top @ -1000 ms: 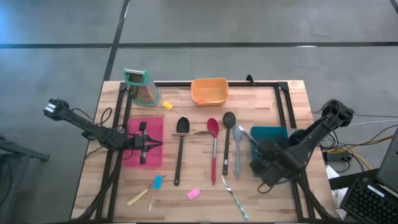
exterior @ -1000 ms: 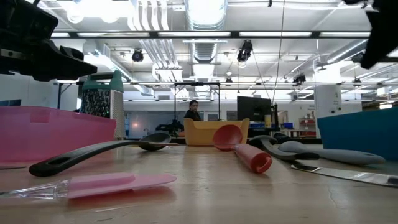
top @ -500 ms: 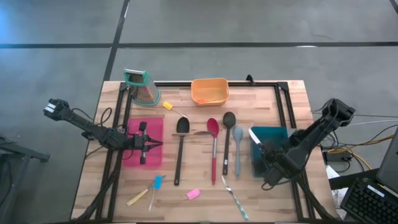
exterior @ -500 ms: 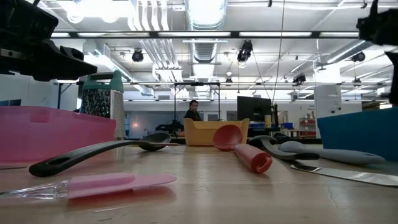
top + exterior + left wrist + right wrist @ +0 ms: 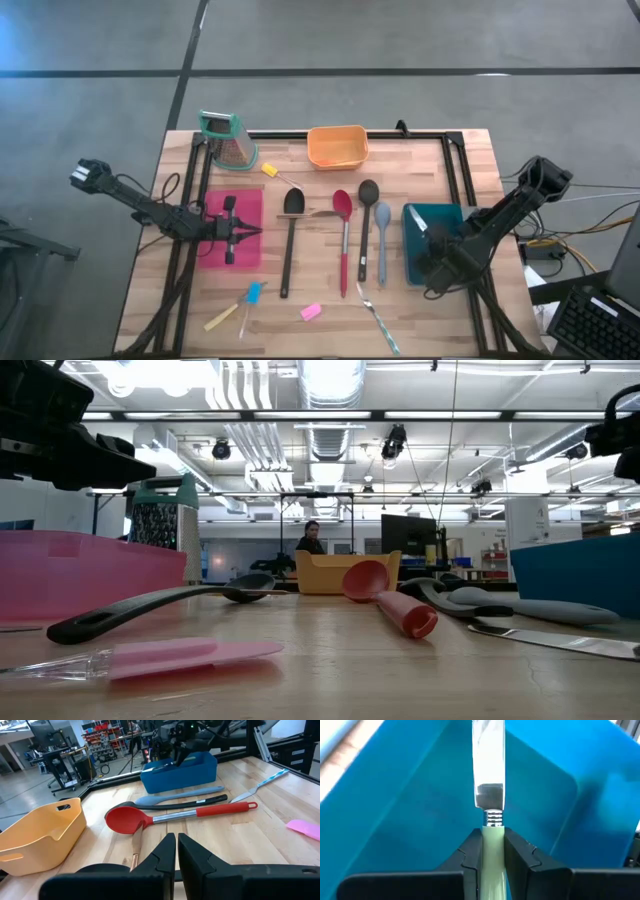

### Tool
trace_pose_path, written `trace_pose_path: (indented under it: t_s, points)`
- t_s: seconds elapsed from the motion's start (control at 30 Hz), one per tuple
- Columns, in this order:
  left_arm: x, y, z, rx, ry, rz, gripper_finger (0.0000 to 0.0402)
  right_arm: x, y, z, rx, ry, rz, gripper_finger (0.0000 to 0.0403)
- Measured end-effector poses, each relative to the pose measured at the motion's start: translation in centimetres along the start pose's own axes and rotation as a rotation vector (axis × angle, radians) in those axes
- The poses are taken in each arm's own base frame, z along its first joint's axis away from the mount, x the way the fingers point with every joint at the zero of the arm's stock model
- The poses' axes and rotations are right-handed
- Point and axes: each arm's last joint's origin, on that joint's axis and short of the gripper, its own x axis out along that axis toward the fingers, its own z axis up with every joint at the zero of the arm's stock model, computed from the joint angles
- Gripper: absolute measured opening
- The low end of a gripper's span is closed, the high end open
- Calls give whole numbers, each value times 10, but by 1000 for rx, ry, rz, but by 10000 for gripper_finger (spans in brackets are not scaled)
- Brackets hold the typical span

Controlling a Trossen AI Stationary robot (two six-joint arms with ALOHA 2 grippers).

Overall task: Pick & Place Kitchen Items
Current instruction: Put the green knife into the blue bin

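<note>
The right tool (image 5: 492, 851) was clamped on the pale green handle of a table knife (image 5: 488, 780), its metal blade pointing down into the blue bin (image 5: 410, 820). Over the last second this tool had moved lower while staying over the bin, so the knife looked ready to be dropped in, which would finish one placement. The left tool (image 5: 236, 232) hung fully closed and empty over the pink bin (image 5: 215, 210). Between the two bins, the black spoon (image 5: 289, 240), red spoon (image 5: 343, 235), a second black spoon (image 5: 366, 225) and pale-blue spoon (image 5: 382, 240) still lay side by side on the wooden bench (image 5: 300, 290), with small tools near the front edge. At the back stood a grater (image 5: 228, 140) and an orange tub (image 5: 337, 146). Beyond was a bright workshop with ceiling ducts and a distant person (image 5: 311, 538).
</note>
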Motion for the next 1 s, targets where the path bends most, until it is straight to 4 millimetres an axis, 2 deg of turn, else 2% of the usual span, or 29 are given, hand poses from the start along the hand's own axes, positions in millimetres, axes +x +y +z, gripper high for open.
trace_pose_path:
  t_s: [0.2,0.4,0.7,1.0]
  points:
    - [0,0,0,0,1,0,23,10,-6,-4,22,103,36,43]
    - [0,0,0,1,1,-1,23,21,-12,-7,35,122,75,43]
    - [0,0,-1,4,7,-1,23,32,-8,0,66,167,50,43]
    - [0,0,-1,3,6,-1,23,46,-7,-1,70,202,98,45]
